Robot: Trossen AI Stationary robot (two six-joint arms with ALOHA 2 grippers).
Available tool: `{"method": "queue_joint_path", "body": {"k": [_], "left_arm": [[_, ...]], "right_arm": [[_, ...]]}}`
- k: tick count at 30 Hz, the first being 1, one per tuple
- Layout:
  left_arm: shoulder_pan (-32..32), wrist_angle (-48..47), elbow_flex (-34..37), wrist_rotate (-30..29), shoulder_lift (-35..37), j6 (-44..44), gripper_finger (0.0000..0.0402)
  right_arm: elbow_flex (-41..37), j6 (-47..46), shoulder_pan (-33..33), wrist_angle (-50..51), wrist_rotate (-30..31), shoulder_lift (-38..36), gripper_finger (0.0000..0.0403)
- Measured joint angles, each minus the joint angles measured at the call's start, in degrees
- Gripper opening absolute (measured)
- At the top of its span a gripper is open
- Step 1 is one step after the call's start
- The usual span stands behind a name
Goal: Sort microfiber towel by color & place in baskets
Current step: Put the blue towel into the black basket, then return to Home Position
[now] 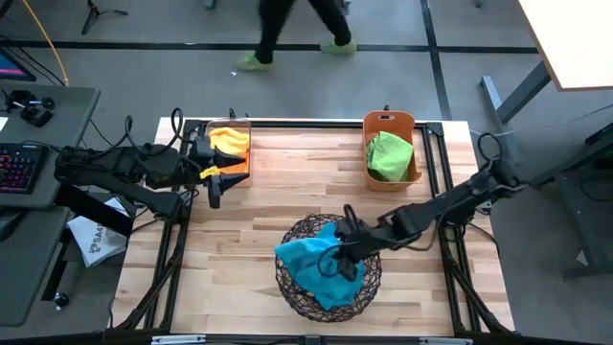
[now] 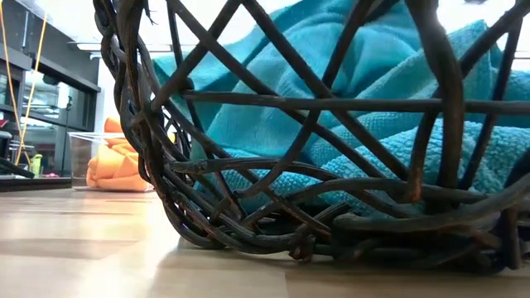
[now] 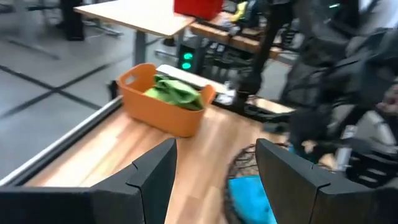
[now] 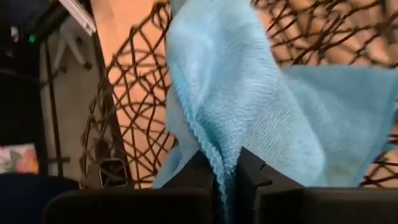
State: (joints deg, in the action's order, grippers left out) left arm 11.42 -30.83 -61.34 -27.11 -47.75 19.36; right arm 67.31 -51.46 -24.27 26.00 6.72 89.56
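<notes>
A turquoise towel [image 1: 311,261] lies bunched in the round dark wire-mesh bowl [image 1: 369,287] at the table's near middle, and one corner hangs over the bowl's left rim. My right gripper [image 1: 337,257] reaches into the bowl from the right and is shut on this towel. Orange towels [image 1: 230,139] fill the clear bin [image 1: 247,153] at the far left. A green towel [image 1: 390,155] sits in the salmon-orange bin [image 1: 388,120] at the far right. My left gripper [image 1: 222,182] hovers open beside the clear bin, touching nothing. My right gripper [image 4: 227,165] pinches a bunched fold of the turquoise towel with its hemmed edge [image 4: 214,152] between the two fingers; several layers seem gathered there. The fingers come slanting down from the table's right side. The cloth spreads away from them, slack, over the bowl's mesh [image 4: 124,93].
The low view shows the bowl's woven wall [image 2: 207,207] close up with turquoise cloth [image 2: 348,124] behind it, and the clear bin [image 2: 81,153] of orange cloth [image 2: 120,165] beyond. Bare wood lies between the bins. A person walks past the table's far side [image 1: 287,29].
</notes>
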Motion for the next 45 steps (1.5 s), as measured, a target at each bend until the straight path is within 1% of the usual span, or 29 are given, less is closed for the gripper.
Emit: {"method": "queue_joint_path", "body": {"k": [2,4,8,11,13,15,17,19,20,23,26,28,31,32,33,34,36,39,41,43,45], "left_arm": [[0.00,1.08,0.00,2.09,0.02,0.01,0.0207],[0.00,1.51,0.00,3.40,0.02,0.01,0.0207],[0.00,1.73,0.00,4.41,0.18,0.01,0.0207],[0.00,1.75,0.00,4.41,0.69,0.01,0.0207],[0.00,1.70,0.02,4.37,1.18,0.01,0.0207],[0.00,1.62,0.02,4.08,1.97,0.01,0.0207],[0.00,1.60,0.02,3.96,2.48,0.03,0.0207],[0.00,1.56,0.02,3.94,3.05,-0.18,0.0207],[0.00,1.59,0.02,3.93,3.18,-0.69,0.0207],[0.00,3.09,1.22,3.93,3.53,-1.65,0.0207],[0.98,10.88,7.05,3.95,4.40,-3.00,0.0207],[1.94,19.32,13.29,3.94,5.47,-4.17,0.0205],[2.58,35.20,23.64,3.69,7.50,-6.47,0.0193],[2.47,38.84,26.83,2.77,8.48,-7.22,0.0185],[2.20,41.73,29.52,1.35,9.58,-8.26,0.0175],[1.75,43.74,31.97,-0.21,11.01,-9.26,0.0163],[0.52,46.71,36.36,-2.88,14.85,-10.05,0.0131],[-1.64,48.41,42.25,-3.13,22.18,-9.60,0.0068],[-2.68,48.56,45.98,-1.95,27.09,-7.86,0.0023],[-3.27,48.39,49.69,-1.69,31.69,-5.82,0.0009],[-3.32,48.64,53.15,-1.71,35.87,-3.94,0.0012]], "right_arm": [[0.28,1.13,0.72,-0.11,-3.27,1.09,0.0036],[1.49,2.58,1.31,1.61,-5.70,1.63,0.0067],[5.23,7.23,1.42,7.43,-6.35,1.39,0.0148],[10.35,11.40,1.42,16.21,-6.39,1.10,0.0210],[15.11,14.53,1.42,24.49,-6.24,1.08,0.0246],[19.71,16.24,1.40,33.28,-4.31,0.98,0.0276],[23.71,16.82,1.38,42.79,0.13,0.96,0.0297],[25.70,17.56,0.72,51.21,5.67,0.71,0.0306],[25.73,17.96,0.51,54.05,7.47,0.25,0.0307],[21.43,15.93,0.06,57.30,8.80,-3.58,0.0288],[13.15,9.62,-0.65,56.39,8.73,-10.76,0.0238],[7.53,3.27,-1.39,55.01,8.71,-16.26,0.0186],[0.16,-6.33,-3.13,50.47,8.21,-24.76,0.0080],[-1.70,-8.42,-3.77,48.61,8.23,-27.42,0.0044],[-3.19,-9.92,-4.37,46.74,8.32,-29.74,0.0023],[-4.46,-11.06,-4.89,44.98,8.61,-31.88,0.0015],[-6.10,-13.14,-5.60,42.25,10.01,-35.28,0.0021],[-7.07,-14.10,-6.09,40.24,12.91,-39.03,0.0012],[-7.17,-13.20,-6.16,39.94,15.04,-40.73,0.0003],[-7.19,-12.01,-6.16,39.54,17.61,-42.17,0.0006],[-7.19,-10.98,-6.16,39.58,19.86,-43.41,0.0004]]}}
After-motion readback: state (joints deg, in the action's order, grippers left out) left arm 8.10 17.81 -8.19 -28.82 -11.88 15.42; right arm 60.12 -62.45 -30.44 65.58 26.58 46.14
